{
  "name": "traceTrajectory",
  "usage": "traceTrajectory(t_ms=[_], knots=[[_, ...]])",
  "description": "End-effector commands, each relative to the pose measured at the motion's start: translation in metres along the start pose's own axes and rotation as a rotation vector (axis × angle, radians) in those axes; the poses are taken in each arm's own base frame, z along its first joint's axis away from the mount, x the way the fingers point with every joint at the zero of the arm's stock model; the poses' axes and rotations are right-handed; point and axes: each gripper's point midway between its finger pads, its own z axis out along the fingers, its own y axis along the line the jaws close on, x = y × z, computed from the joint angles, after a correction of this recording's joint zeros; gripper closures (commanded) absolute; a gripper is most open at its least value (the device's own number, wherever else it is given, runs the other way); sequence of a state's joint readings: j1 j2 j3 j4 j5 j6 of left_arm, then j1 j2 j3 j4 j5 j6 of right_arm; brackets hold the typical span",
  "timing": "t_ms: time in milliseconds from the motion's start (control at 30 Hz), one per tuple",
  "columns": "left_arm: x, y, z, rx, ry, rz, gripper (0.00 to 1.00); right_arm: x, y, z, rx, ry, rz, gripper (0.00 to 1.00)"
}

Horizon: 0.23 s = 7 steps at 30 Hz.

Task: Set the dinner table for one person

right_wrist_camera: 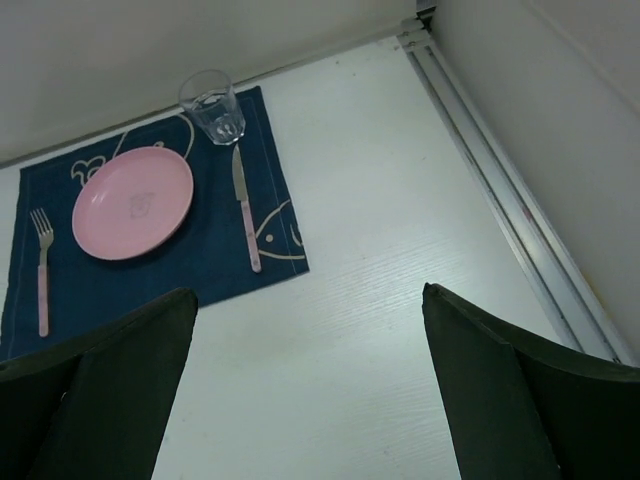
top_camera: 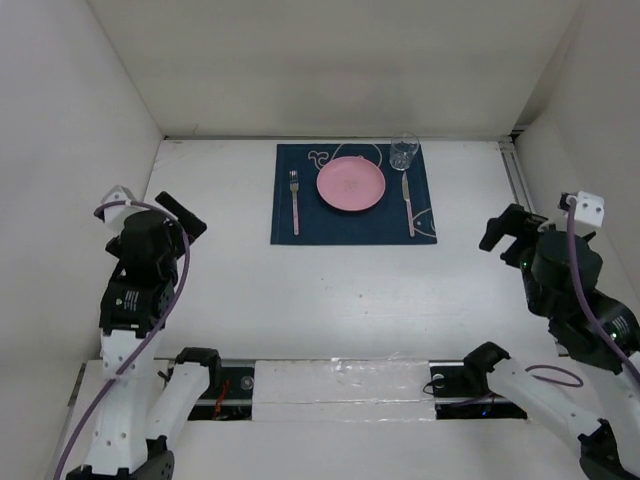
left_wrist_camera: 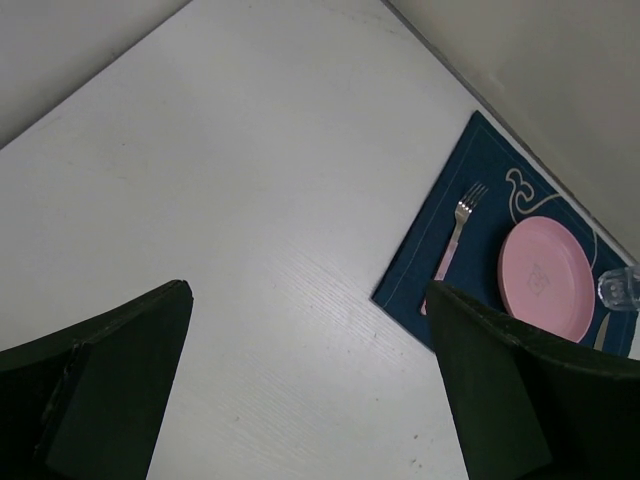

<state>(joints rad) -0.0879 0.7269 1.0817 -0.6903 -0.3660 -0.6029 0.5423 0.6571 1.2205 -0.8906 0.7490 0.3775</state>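
Observation:
On the white dinner table (top_camera: 330,290) lies a navy placemat (top_camera: 352,225) with white drawings. A pink plate (top_camera: 350,184) sits at its middle, a pink-handled fork (top_camera: 295,203) to its left, a pink-handled knife (top_camera: 408,203) to its right and a clear glass (top_camera: 404,152) at the mat's far right corner. The same setting shows in the right wrist view: plate (right_wrist_camera: 132,202), fork (right_wrist_camera: 42,268), knife (right_wrist_camera: 245,210), glass (right_wrist_camera: 212,106). My left gripper (top_camera: 170,215) hangs open at the left, away from the mat. My right gripper (top_camera: 508,235) hangs open at the right, empty.
White panels wall the table on three sides. A metal rail (right_wrist_camera: 500,190) runs along the right wall. The arm bases and cables sit along the near edge (top_camera: 340,385).

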Motion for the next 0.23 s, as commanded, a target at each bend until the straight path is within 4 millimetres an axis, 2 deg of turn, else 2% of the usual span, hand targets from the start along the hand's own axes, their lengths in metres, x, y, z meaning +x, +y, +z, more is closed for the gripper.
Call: traceTrajectory(t_ms=[0,200], knots=[[-0.0185,0.0035,-0.016,-0.003,-0.062,-0.038,0.0,0.0066,-0.0117,-0.0065,0.014,0.024,-0.039,0.0],[-0.0109,0.0019,-0.0174,0.024,-0.041,-0.046,0.0,0.0021,-0.0198,-0.0097,0.042,0.009,-0.032,0.0]])
